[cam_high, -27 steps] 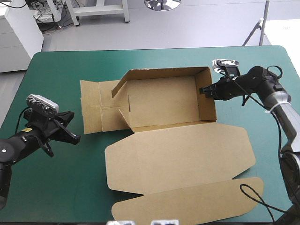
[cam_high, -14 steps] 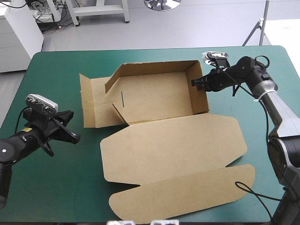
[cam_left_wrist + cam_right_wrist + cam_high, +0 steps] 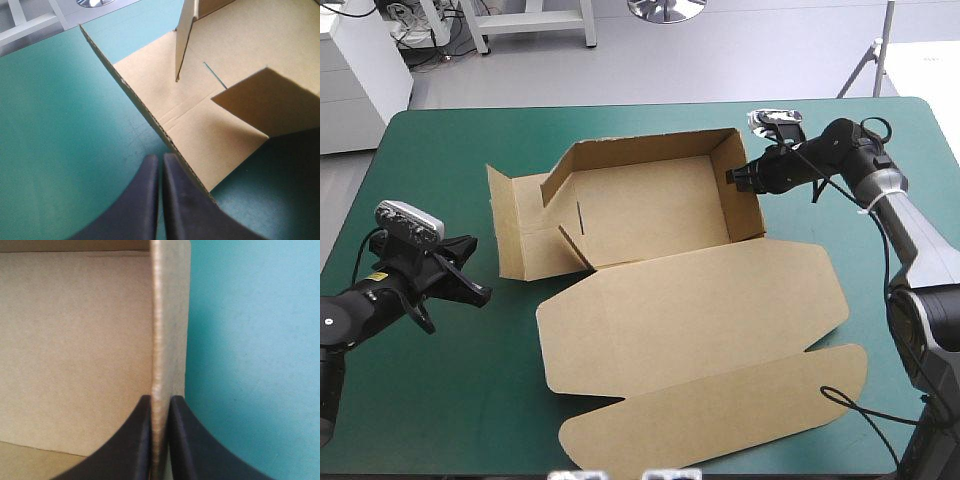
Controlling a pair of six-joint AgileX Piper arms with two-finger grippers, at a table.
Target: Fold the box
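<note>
Both grippers closed, right gripper (image 3: 732, 176) pinching the right wall of the brown box (image 3: 650, 210) at mid-table, box dragged slightly left since earlier, left gripper (image 3: 480, 293) empty, unmoved near the left flap.

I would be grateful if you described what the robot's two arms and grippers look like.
Both arms are black. The left arm carries a small yellow label; the right arm continues into a silver-grey forearm. The left gripper and right gripper each have two broad black fingers shaped like curved fins.
</note>
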